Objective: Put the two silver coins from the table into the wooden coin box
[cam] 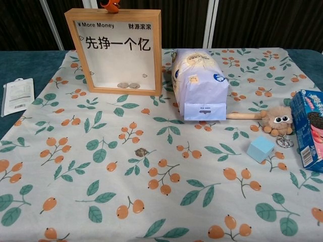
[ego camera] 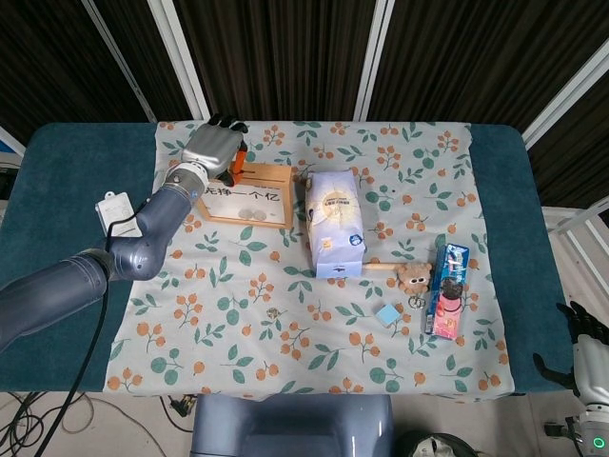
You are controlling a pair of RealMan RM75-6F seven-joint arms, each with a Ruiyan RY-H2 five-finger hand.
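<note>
- Two coins (cam: pixel 128 85) are seen lying side by side on the floor of the box (cam: pixel 116 50), behind its clear front; the box stands upright at the far left of the floral cloth (cam: pixel 75 166).
- One small round thing (cam: pixel 141 152) is left on the cloth in front, well apart from the box; whether it is a coin cannot be told at this size.
- Left robot hand (ego camera: pixel 211 147) is held at the top edge of the box, its fingertips just above the rim; an orange fingertip (cam: pixel 109 4) shows above the frame in the chest view. Whether anything is pinched there cannot be told.
- Right robot hand (ego camera: pixel 588 352) is seen only at the frame's lower right corner, off the worktop; its state cannot be told.
- Judged from the two coins inside, the dropping step looks finished or nearly so.
- Next, a clean lift of the left robot hand away from the rim is called for, so that the upright box is not tipped.
- Nearby, a bag (ego camera: pixel 335 225), a blue cube (ego camera: pixel 386 315), a plush toy (ego camera: pixel 413 277) and a biscuit pack (ego camera: pixel 449 288) are not involved.
</note>
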